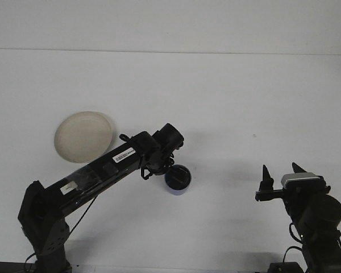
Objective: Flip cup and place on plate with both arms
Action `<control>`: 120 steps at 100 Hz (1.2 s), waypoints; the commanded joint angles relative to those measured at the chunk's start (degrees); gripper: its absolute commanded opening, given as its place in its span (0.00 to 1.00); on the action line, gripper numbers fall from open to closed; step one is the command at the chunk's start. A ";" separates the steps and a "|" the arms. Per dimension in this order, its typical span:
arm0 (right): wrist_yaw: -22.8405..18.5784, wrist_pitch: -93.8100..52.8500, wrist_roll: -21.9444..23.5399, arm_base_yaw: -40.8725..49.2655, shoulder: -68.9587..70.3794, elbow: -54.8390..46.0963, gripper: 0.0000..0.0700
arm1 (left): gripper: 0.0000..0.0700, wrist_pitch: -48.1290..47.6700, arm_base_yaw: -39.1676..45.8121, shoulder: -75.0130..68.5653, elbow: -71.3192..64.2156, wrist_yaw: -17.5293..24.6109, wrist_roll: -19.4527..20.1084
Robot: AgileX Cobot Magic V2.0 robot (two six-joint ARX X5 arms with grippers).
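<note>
Front view: left gripper (171,169) sits over the blue cup (178,179) near table centre; can't tell its opening or whether it grips. Right gripper (280,172) parked, spread open, empty. Plate (83,136) lies at left. Seat squarely on the rim before lifting.

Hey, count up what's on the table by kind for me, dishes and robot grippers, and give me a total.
Cups: 1, the blue cup
Plates: 1, the cream plate
Grippers: 2, the left gripper down at the cup, the right gripper off to the right with its fingers apart
Total: 4
</note>
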 commanded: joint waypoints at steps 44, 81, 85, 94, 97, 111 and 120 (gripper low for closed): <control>0.02 0.48 0.79 0.04 0.20 0.59 0.79 | 0.01 0.55 -0.70 1.66 1.57 0.26 1.64; 0.02 0.46 0.79 0.04 0.20 0.59 0.79 | 0.01 -10.29 2.10 0.44 12.39 -3.63 5.09; 0.02 0.48 0.76 0.04 0.22 0.59 0.79 | 0.01 -11.52 3.06 0.02 13.86 -4.22 5.40; 0.02 0.48 0.76 0.04 0.22 0.59 0.79 | 0.01 -13.92 5.53 -1.25 16.15 -6.49 5.73; 0.02 0.48 0.79 0.04 0.22 0.59 0.79 | 0.01 -14.47 6.49 -1.73 16.50 -7.34 5.73; 0.02 0.48 0.76 0.04 0.22 0.59 0.79 | 0.01 -16.44 12.63 -4.44 16.57 -9.51 6.32; 0.02 0.48 0.79 0.04 0.22 0.59 0.79 | 0.01 -17.35 17.64 -5.29 16.57 -9.55 7.28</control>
